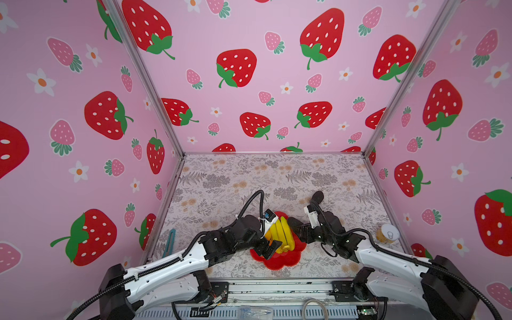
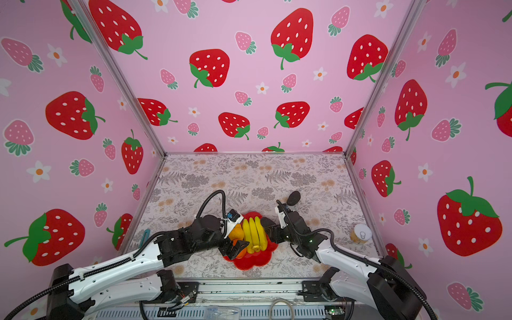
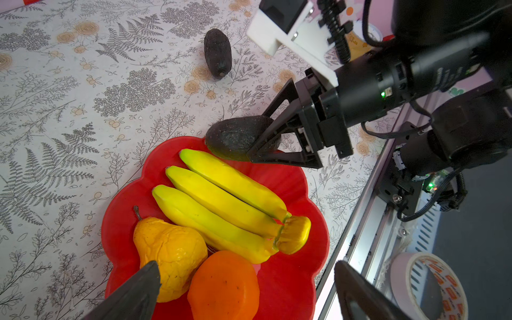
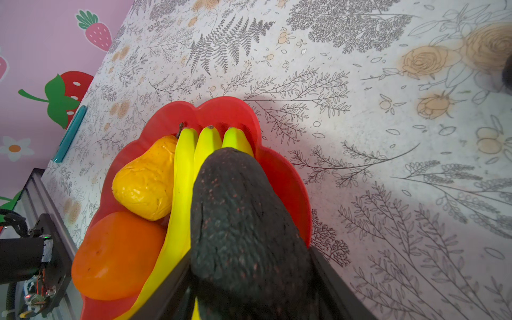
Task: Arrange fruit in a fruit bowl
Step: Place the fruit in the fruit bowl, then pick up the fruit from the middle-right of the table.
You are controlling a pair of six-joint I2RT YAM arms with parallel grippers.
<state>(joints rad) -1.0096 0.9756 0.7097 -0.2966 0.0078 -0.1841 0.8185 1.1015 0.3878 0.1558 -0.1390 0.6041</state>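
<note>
OK, right gripper [image 3: 257, 135] has its jaws closed on the avocado [image 3: 232, 138] and holds it low over the bowl [image 3: 285, 277], at the rim by the banana tips. From the right wrist view I can't tell if it's touching the bananas [image 3: 221, 205] or just above them. Bananas, pear [image 3: 171, 249] and orange [image 3: 224, 282] are already in the bowl and fill most of it. The bare red is at the front of the bowl and in the strip between the bananas and the rim on the right arm's side. My call is to lay the avocado in that strip, long axis parallel to the bananas, and let go only once it's seated. The dish is shallow and the avocado is rounded, so a drop onto the banana ridge likely rolls it out onto the table [image 3: 83, 110]. Left gripper [image 3: 246, 293] is wide open and empty, hanging over the pear and orange, and should keep clear. Second avocado [image 3: 218, 52] lies on the table, well apart from the bowl, and goes next.
</note>
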